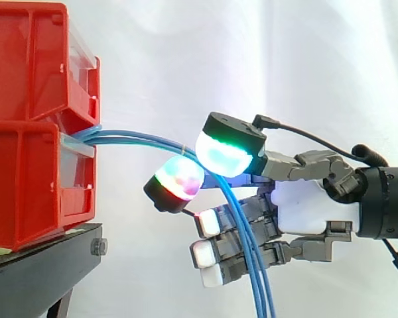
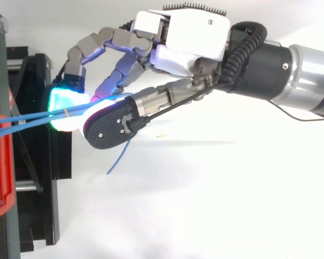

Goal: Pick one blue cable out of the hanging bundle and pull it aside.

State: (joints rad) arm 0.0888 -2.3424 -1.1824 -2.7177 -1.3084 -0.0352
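The thin blue cables [image 1: 139, 140], strung away from the stacked red plastic bins [image 1: 33, 126] then drooping, are pinched between the robot hand's [image 1: 305, 209] glowing fingertips [image 1: 224, 154]

The cables [image 1: 255, 285] are running off the side view's edge at 6 o'clock; the bins [image 1: 26, 185] are hiding their upper ends.

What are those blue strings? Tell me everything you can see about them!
They are thin, smooth blue cables, several together, looking like bendy plastic. They come out from between two stacked red bins, run sideways as a bundle, then droop down out of view. From above, a small pale tie shows around them. They pass between two glowing pads of the robot's hand, which seem to pinch them.
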